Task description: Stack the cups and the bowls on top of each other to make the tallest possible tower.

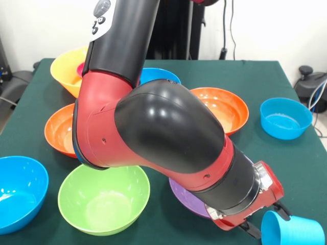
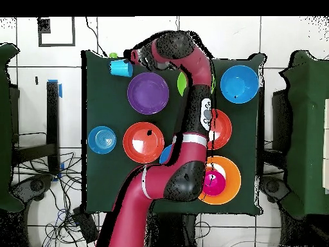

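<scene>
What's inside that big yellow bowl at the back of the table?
The yellow bowl holds a small pink bowl; the top-down view shows it best. The robot's arm covers part of both, so anything more inside is hidden.

a dark green table [image 1: 245, 76] fills the middle. around it the floor [image 2: 38, 83] is white tiles with dark lines. black wires [image 2: 45, 193] lie on the floor beside the table.
</scene>
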### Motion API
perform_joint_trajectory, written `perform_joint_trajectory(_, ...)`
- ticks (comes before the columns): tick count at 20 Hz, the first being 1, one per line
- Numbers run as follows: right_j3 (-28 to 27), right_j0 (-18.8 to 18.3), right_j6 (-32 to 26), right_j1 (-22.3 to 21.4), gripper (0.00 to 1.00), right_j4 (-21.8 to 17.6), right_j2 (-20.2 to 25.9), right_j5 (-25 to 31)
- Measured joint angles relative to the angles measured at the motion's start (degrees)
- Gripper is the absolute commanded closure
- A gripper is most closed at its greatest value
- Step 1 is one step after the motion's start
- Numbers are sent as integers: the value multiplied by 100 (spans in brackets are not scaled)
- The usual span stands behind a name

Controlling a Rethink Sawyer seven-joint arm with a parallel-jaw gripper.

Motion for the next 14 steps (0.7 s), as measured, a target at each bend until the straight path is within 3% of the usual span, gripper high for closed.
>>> perform_joint_trajectory(14, 1, 7, 0, 103, 0, 0, 18, 0)
